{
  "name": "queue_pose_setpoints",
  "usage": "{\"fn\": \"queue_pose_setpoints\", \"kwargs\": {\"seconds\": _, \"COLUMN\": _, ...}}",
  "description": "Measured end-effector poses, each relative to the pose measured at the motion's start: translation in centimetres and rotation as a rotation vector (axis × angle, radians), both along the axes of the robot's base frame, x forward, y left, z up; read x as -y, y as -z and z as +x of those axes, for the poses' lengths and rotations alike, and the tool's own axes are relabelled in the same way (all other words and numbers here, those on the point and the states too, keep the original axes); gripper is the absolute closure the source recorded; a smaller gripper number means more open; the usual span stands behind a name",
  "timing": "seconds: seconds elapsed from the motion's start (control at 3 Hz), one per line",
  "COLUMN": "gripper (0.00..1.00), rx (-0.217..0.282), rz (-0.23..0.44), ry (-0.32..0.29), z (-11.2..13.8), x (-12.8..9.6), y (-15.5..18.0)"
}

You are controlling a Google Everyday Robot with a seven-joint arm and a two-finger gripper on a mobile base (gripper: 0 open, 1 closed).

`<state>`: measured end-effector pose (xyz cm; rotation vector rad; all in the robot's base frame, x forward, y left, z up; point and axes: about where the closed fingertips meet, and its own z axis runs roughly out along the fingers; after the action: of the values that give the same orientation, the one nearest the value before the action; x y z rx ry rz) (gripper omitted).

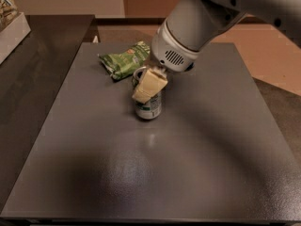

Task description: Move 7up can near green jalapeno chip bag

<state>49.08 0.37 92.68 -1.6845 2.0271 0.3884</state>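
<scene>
Left rear of counter: green jalapeno chip bag, lying flat. Just right and in front of it, near but apart: 7up can, upright. The move is judged nearly done; release and retreat remain. The gripper is over the can top, its fingers clamped on the can's upper body.

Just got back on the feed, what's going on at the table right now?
The robot's gripper is shut on the 7up can, held upright over the far half of the grey table. The can is just in front of the green jalapeno chip bag, close but apart. I cannot tell if it rests on the surface or hangs just above it.
</scene>
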Motion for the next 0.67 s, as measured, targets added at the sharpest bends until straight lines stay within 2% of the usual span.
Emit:
{"fn": "queue_pose_setpoints", "kwargs": {"seconds": 0.33, "gripper": 1.00, "rx": -0.039, "rz": 0.011, "ry": 0.076, "z": 3.1, "x": -1.0, "y": 0.9}}
{"fn": "queue_pose_setpoints", "kwargs": {"seconds": 0.67, "gripper": 1.00, "rx": -0.046, "rz": 0.034, "ry": 0.135, "z": 5.7, "x": -1.5, "y": 1.6}}
